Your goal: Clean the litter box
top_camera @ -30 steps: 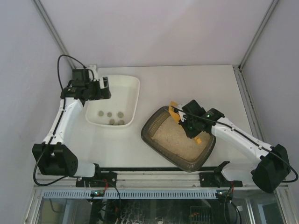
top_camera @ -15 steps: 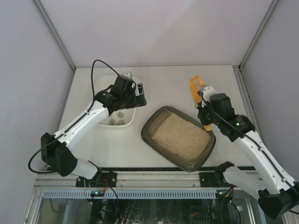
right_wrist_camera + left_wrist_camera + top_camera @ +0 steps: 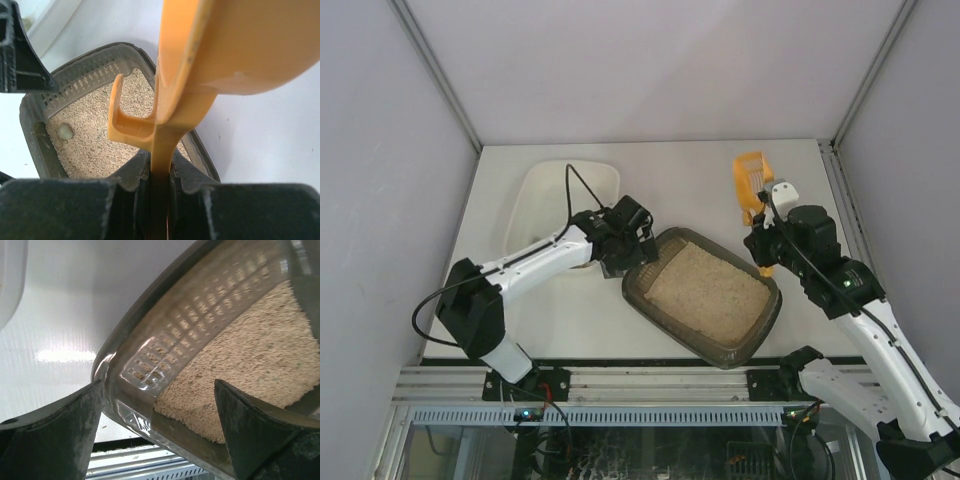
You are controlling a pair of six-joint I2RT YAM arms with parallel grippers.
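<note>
Top view: I see the left gripper [image 3: 638, 250] spread wide at the near-left corner of the litter box [image 3: 716, 352], which lies mid-table [image 3: 670, 190].

Left wrist: that corner [image 3: 145, 340] sits between my fingers [image 3: 55, 440].

Right wrist: the right gripper [image 3: 160, 200] pinches the orange scoop [image 3: 225, 45] by its handle.

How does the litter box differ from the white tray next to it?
The litter box is dark brown, the tray white. The litter box holds tan litter; the tray's visible floor shows none. The litter box lies diagonally on the table; the tray sits square to it. Both are rounded rectangular trays of similar size.
</note>
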